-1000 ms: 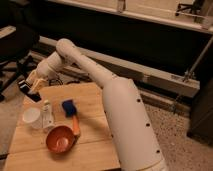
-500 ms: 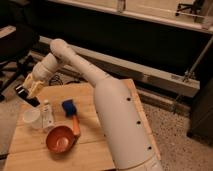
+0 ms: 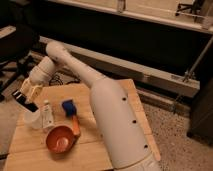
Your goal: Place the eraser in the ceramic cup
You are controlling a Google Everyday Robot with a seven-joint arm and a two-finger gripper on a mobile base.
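End effector (image 3: 25, 98), clamping eraser (image 3: 24, 100), has moved down-left over ceramic cup (image 3: 32, 119).

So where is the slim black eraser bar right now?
At the camera view's left edge, the slim black eraser bar sits tilted in the gripper, just above the small white ceramic cup.

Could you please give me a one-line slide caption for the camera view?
Gripper holds the eraser above the ceramic cup on the wooden table.

Looks like an office or lab area w/ a speckled hard floor (image 3: 172, 131). Small wooden surface (image 3: 112, 95) stands by a long dark wall unit w/ a pale metal rail (image 3: 150, 75); dark office chair (image 3: 15, 47) at left. The gripper (image 3: 24, 98) hangs over the surface's left edge.
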